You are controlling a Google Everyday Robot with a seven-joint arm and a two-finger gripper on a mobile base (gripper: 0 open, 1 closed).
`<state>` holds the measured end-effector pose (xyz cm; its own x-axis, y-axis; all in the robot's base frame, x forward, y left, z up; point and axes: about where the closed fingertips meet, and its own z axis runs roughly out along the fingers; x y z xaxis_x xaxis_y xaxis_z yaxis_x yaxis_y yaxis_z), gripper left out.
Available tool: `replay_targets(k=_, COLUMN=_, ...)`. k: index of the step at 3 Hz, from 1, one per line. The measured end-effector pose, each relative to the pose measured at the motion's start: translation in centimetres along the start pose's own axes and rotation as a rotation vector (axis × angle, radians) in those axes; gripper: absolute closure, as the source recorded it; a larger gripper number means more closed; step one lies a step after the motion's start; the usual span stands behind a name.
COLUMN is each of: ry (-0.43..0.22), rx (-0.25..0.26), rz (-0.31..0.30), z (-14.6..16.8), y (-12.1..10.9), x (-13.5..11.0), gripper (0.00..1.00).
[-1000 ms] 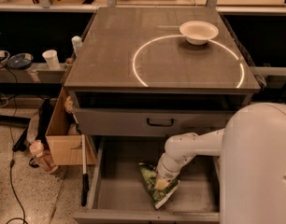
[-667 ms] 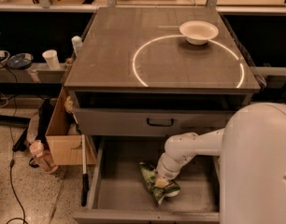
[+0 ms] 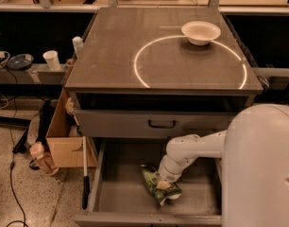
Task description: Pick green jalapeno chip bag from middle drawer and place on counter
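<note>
The green jalapeno chip bag (image 3: 156, 186), crumpled green and white, lies on the floor of the open middle drawer (image 3: 121, 193), near its middle. My white arm reaches down from the right into the drawer, and my gripper (image 3: 164, 183) sits right on top of the bag, its tip hidden against the foil. The counter (image 3: 163, 46), dark grey-brown with a thin white circle line, is above the drawers.
A white bowl (image 3: 200, 32) stands on the counter at the back right, on the circle line. A shut drawer front with a black loop handle (image 3: 162, 124) is above the open drawer. A cardboard box (image 3: 64, 136) and a paper cup (image 3: 52, 59) are to the left.
My gripper has closed on the bag, which has turned a little on the drawer floor. The bag stays in the drawer.
</note>
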<state>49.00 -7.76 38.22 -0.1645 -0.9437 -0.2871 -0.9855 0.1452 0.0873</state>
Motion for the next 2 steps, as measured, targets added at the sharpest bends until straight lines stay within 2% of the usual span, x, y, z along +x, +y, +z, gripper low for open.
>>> replay_targets(k=1, ry=-0.018, rx=-0.01, rz=-0.002, z=-0.9, y=0.1, x=-0.2, gripper=1.0)
replay_targets(k=2, ry=-0.052, rx=-0.019, rz=-0.027, z=-3.6, y=0.9, x=-0.5, gripper=1.0)
